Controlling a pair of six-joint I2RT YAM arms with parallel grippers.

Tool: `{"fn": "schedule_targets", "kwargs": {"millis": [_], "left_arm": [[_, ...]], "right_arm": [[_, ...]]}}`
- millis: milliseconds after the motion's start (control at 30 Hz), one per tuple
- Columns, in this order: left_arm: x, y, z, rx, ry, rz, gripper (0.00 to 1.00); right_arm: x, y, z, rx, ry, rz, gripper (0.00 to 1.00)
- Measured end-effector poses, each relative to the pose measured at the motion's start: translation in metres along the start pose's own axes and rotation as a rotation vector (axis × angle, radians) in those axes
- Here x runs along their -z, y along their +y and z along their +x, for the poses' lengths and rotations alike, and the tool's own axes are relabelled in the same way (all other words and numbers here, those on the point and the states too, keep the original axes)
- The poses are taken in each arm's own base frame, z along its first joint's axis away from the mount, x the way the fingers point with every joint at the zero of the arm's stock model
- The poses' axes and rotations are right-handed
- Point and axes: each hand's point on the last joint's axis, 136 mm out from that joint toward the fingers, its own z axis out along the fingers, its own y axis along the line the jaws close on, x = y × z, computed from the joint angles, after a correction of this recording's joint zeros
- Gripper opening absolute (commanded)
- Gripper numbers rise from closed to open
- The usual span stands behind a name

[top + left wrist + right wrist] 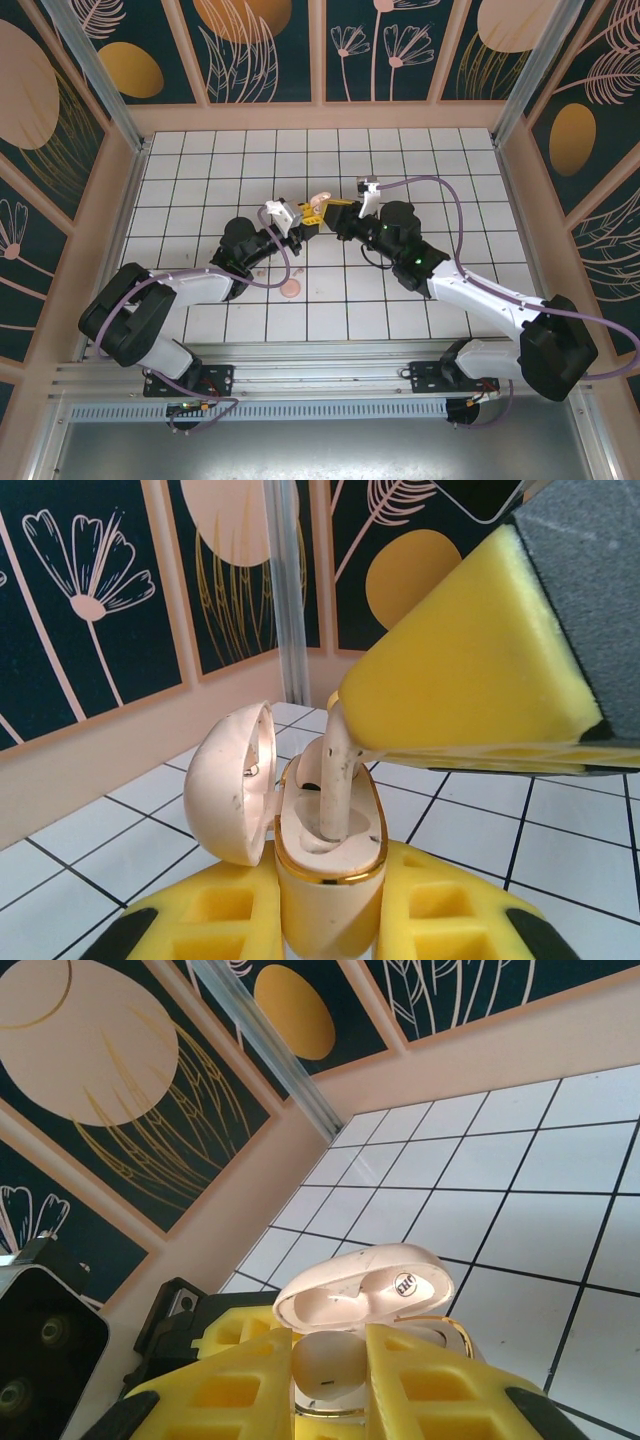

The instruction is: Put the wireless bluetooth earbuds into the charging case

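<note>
**Right wrist and left wrist views: earbud stem at the mouth of its well**

Seen from the right wrist, the right end effector (328, 1375) had its yellow foam fingers pressed onto an earbud (322, 1360), whose rounded head showed in the gap between them. From the left wrist, the stem hung below one foam pad with its tip down inside a well of the charging case (325, 930). The earbud did not look fully seated.

The left end effector (330, 900) pinched the case upright by its lower body. The lid (232, 785) was swung open to one side. I could not tell whether the second earbud was already in its well.

From above, both arms met over the middle of the tiled worktop (450, 180), and a round pink disc (290, 290) lay near the left arm.

The risks, as I judged them:
- **Snagging:** the stem stood at a slight lean, so a straight push could catch it on the gold rim or the well wall.
- **Twisting:** that push could turn the case in its soft foam grip.
- **Early release:** letting go before the earbud seated could let it tip out and drop to the worktop.
- **Lid strike:** the broad right pad sat close to the lid — a sideways correction might knock it shut.
</note>
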Motion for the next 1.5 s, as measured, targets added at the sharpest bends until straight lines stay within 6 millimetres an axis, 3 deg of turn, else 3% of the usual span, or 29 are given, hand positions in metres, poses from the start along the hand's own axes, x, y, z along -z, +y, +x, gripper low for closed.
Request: {"fn": "schedule_targets", "kwargs": {"millis": [833,1500], "left_arm": [[0.001,-0.001,-0.010,-0.062,-0.025,-0.019,0.10],[0.000,-0.005,-0.005,-0.083,0.002,-0.027,0.11]], "right_arm": [[0.002,0.012,-0.009,-0.049,-0.049,-0.070,0.22],[0.002,0.007,0.002,-0.075,-0.018,-0.059,0.25]]}}
